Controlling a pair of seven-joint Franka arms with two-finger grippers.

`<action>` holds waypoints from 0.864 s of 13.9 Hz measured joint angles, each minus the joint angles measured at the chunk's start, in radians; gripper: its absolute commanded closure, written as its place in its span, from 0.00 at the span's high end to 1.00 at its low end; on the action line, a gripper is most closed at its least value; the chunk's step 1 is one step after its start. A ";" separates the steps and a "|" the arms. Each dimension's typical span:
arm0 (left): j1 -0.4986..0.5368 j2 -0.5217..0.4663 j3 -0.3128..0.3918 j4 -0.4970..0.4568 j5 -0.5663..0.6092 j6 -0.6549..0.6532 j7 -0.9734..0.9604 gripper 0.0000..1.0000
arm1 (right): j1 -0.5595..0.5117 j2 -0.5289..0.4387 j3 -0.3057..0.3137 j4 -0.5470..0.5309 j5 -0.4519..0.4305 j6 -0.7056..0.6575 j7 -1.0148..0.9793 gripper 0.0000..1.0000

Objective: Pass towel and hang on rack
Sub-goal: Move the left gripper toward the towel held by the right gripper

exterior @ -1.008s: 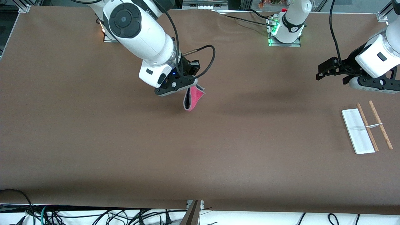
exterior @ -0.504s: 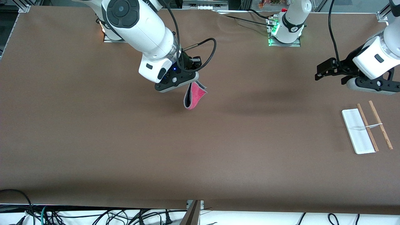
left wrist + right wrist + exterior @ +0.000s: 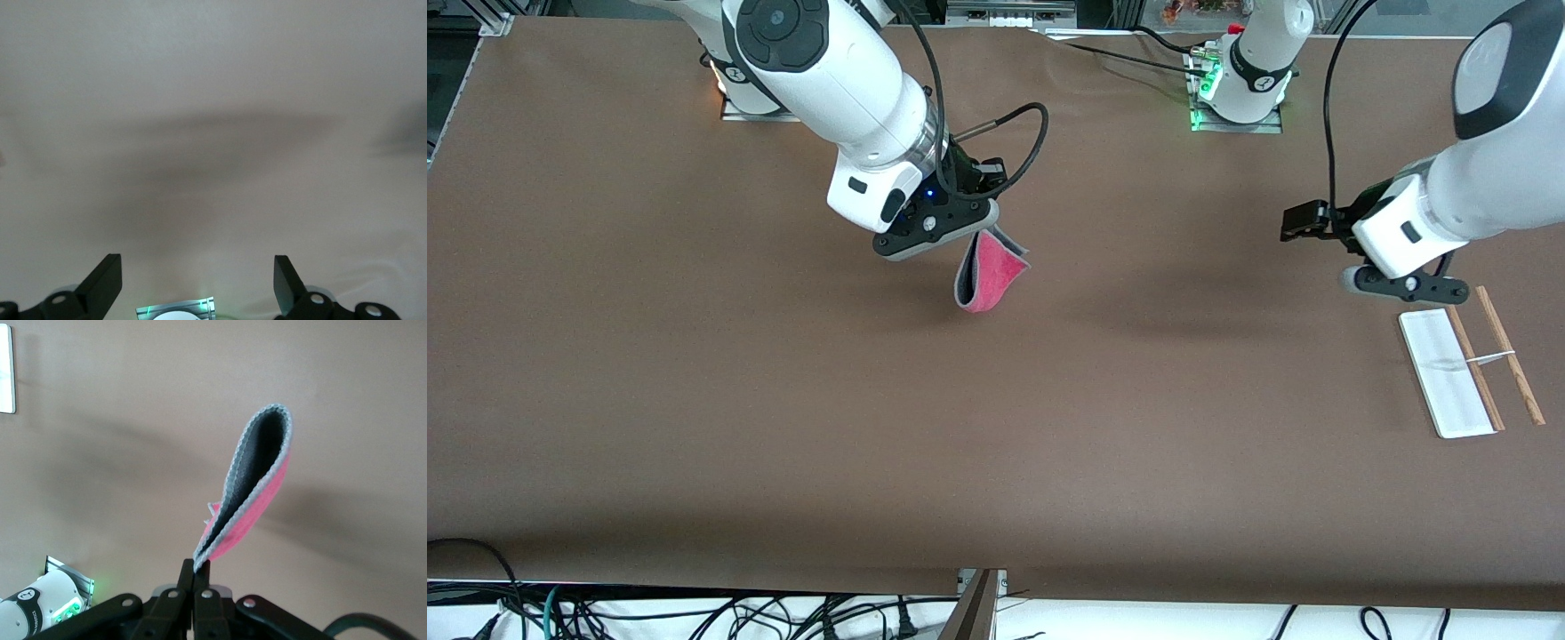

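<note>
Handover pending: right gripper [image 3: 969,238] clamps the towel [image 3: 989,277] aloft over mid-table [image 3: 783,400]; left gripper [image 3: 197,283], spread wide, hovers beside the rack [image 3: 1467,364]; it must meet the towel.

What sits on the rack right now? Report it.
Nothing hangs on the rack: its two wooden rods and white crossbar are bare. The towel dangles over mid-table from the right gripper, fingers shut on one edge. The open left gripper hovers near the rack.
</note>
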 measured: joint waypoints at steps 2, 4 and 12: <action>-0.026 -0.002 -0.007 -0.019 -0.001 0.008 0.020 1.00 | 0.003 0.000 0.000 0.000 0.000 0.001 0.000 0.00; -0.037 -0.005 -0.045 -0.061 -0.022 0.051 0.109 1.00 | 0.008 0.000 0.000 0.000 0.000 0.015 0.001 0.00; -0.048 -0.012 -0.179 -0.363 -0.186 0.467 0.380 1.00 | 0.009 -0.003 0.000 0.000 0.000 0.021 0.001 0.00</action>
